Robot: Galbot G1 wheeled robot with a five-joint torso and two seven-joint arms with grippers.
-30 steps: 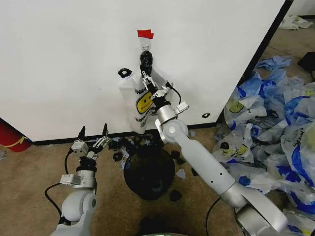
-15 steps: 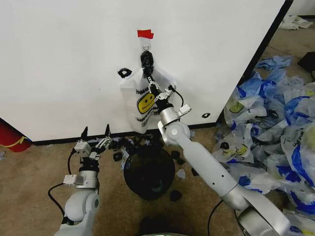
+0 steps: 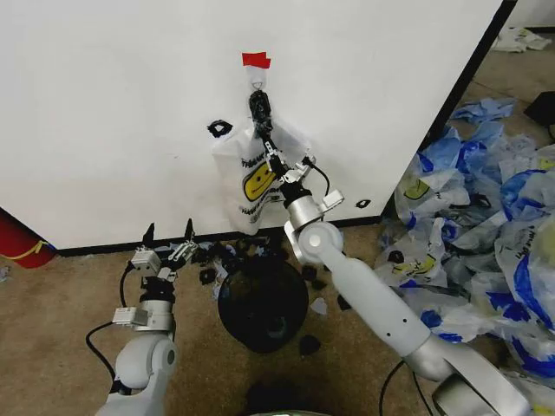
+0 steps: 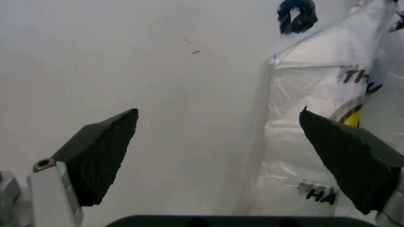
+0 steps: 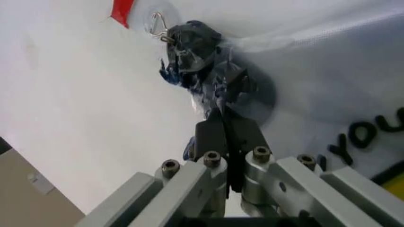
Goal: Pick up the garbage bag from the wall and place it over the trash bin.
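Smiley-printed white garbage bag (image 3: 251, 178), handle pinched by right gripper (image 3: 269, 143).

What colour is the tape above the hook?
Red: the tape shows best in the head view.

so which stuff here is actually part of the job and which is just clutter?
Job:
- garbage bag, hanging on the hook
- wall
- trash bin
- right gripper, shut on the bag's handle
- left gripper, open, low near the wall

Clutter:
- pile of blue-and-white plastic bags
- black scraps
- red tape
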